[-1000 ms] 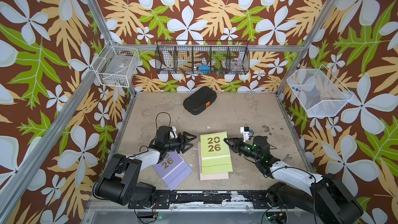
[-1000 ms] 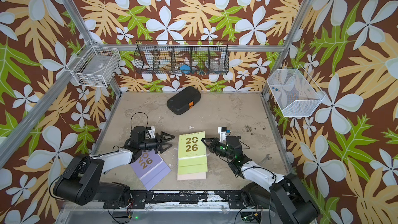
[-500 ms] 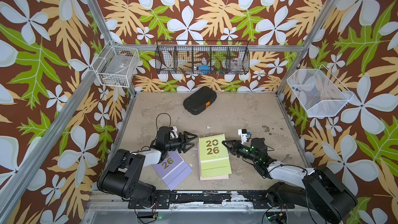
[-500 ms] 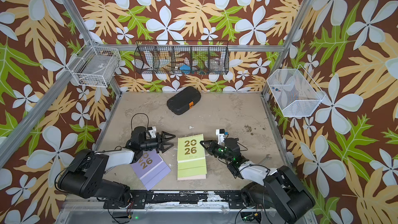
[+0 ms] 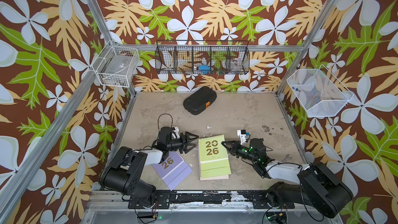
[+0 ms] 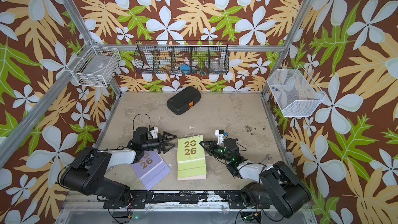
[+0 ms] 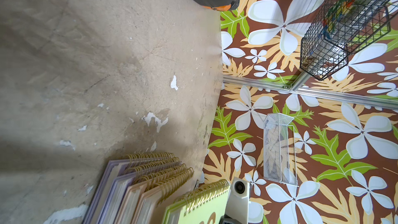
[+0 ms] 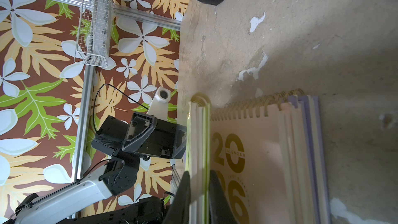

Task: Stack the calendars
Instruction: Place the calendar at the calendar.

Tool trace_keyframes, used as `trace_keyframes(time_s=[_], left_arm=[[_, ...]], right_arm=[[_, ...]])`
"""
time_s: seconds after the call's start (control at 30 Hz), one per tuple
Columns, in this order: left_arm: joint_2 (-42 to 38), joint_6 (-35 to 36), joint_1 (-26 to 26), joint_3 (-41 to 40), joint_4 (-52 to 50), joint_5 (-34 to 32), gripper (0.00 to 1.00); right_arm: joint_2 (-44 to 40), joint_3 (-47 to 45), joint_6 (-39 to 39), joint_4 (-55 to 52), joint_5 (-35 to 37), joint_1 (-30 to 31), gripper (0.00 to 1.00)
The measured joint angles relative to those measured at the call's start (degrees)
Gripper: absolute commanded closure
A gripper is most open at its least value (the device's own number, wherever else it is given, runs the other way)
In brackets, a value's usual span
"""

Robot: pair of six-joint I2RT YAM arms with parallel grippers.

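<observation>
- Right hand [image 5: 224, 143] is clamped on the edge of the green calendar [image 5: 212, 150], held tilted over the pile [image 8: 260, 130] on the desk [image 5: 237, 115].
- Left hand [image 5: 194, 141] hangs spread and empty over the lone lilac calendar [image 5: 175, 170].
- Green seems nearly seated, though that is hard to tell; next, let go and fetch lilac.
</observation>
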Motion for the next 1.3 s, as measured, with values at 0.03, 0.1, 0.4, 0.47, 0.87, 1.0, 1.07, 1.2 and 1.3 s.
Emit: trace_keyframes(time_s=[0.03,0.1,0.4,0.47,0.87,1.0,1.07,1.2,1.3], left_arm=[[0.15,0.00,-0.13,0.04,0.13,-0.02,0.27],[0.55,-0.55,-0.39,0.17,0.57,-0.11,0.27],[1.77,-1.05,-0.87,0.74,1.84,-0.15,0.27],[1.84,-1.18,-1.01,0.74,2.12,-0.20,0.27],[2.27,-1.20,-1.25,0.76,2.64,-0.31,0.27],[2.40,-1.40,-1.36,0.79,2.69,-0.33,0.27],[2.47,-1.40,-1.38,0.81,2.69,-0.48,0.27],[2.78,-1.42,-1.49,1.11,3.04,-0.74,0.27],[3.21,-1.68,-1.51,1.49,3.08,-0.81,0.27]], right_arm=[[0.20,-0.09,-0.02,0.17,0.00,0.00,0.96],[0.79,-0.13,-0.02,0.33,-0.02,0.00,0.96],[1.68,-0.11,-0.11,0.68,0.02,0.11,0.91],[1.73,0.00,-0.28,0.55,0.07,0.28,0.90],[1.46,0.70,-1.55,-1.92,1.09,0.50,0.81],[1.46,0.81,-1.75,-3.30,1.53,0.50,0.79],[1.46,0.98,-1.90,-3.85,1.55,0.50,0.78],[1.46,1.51,-2.43,-5.01,2.05,0.50,0.77],[1.05,2.14,-3.30,-7.08,2.45,0.50,0.74]])
